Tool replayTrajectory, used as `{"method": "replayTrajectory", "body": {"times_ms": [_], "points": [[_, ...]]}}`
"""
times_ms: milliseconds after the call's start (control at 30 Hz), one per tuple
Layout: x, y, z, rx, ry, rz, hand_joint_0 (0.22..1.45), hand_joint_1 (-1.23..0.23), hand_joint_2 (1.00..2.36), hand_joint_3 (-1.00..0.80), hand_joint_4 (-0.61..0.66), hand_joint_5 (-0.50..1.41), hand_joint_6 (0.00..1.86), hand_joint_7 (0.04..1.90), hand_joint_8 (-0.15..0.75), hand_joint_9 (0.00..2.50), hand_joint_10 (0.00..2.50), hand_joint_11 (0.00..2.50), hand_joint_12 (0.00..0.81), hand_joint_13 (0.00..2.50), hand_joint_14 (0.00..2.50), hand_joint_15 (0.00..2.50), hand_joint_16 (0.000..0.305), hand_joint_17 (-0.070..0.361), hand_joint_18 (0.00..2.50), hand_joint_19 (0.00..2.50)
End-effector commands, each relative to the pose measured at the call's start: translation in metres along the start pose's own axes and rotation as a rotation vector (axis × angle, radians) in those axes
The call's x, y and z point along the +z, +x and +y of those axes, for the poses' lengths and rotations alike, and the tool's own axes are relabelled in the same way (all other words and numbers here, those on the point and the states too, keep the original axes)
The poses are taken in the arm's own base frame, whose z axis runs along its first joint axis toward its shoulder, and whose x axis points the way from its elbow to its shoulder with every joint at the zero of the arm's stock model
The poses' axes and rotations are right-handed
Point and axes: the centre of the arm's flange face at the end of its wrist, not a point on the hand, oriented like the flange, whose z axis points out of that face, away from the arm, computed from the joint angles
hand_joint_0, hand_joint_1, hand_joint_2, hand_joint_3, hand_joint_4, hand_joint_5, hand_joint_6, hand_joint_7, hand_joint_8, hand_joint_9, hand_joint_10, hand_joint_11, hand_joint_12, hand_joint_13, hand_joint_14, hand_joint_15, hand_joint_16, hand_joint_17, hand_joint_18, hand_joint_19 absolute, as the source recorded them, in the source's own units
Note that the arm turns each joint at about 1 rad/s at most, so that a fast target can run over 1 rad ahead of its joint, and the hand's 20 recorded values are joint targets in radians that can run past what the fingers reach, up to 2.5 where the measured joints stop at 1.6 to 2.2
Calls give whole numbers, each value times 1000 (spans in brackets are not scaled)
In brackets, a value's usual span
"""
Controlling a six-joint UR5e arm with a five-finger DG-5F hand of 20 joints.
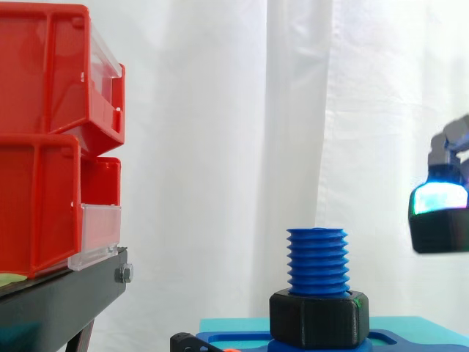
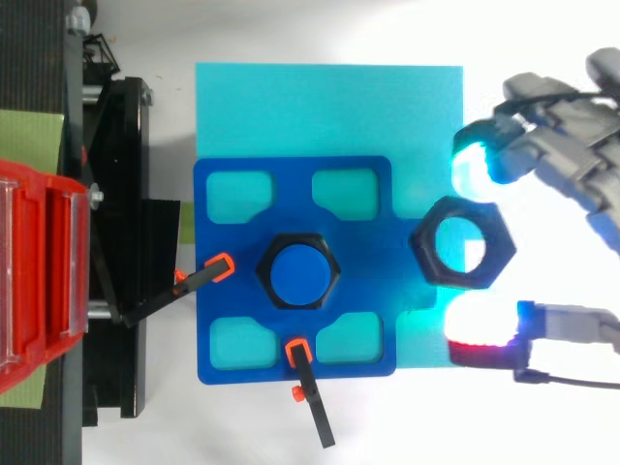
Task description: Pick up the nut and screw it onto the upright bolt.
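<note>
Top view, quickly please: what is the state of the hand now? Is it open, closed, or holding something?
The hand is shut on the nut, which is pinched between its glowing pads.

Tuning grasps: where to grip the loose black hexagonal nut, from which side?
Probably by two opposite flats of the loose black hexagonal nut, from above: its hole faces up, the flats are parallel, and the bore stays free for the blue threaded bolt.

Red parts bins (image 1: 37, 198) stacked on a black stand (image 1: 51, 308), a white curtain (image 1: 220, 147) and a clamped blue fixture plate (image 2: 368, 262) mark a robot test lab.
</note>
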Motion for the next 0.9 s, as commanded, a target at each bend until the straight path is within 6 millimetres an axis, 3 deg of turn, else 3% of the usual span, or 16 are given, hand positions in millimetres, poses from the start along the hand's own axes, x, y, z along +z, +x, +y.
{"method": "replayTrajectory", "body": {"times_ms": [0, 167, 300, 467, 600, 867], "points": [[2, -30, -5, -4, 8, -9, 524, -626, 1000, -500, 334, -140, 500, 1272, 312, 501, 0, 0, 368, 504, 0, 0, 47, 106, 447, 0], [15, -53, -4, -53, 4, 5, 523, -625, 1000, -500, 329, -140, 500, 1273, 312, 499, 0, 0, 369, 503, 0, 0, 48, 107, 443, 0], [22, -56, -2, -51, -34, 1, 521, -624, 1000, -500, 330, -140, 500, 1268, 313, 498, 0, 0, 370, 504, 0, 0, 48, 107, 443, 0], [42, -37, 16, -99, -144, -59, 520, -622, 1000, -500, 332, -140, 500, 1267, 314, 497, 0, 0, 370, 503, 0, 0, 48, 107, 443, 0], [60, -6, 29, -66, -171, -125, 520, -619, 1000, -500, 333, -140, 500, 1268, 313, 496, 0, 0, 370, 501, 0, 0, 48, 107, 442, 0], [75, 9, 42, -43, -205, -134, 520, -615, 1000, -500, 332, -141, 500, 1267, 314, 494, 0, 0, 370, 502, 0, 0, 48, 107, 440, 0]]}}
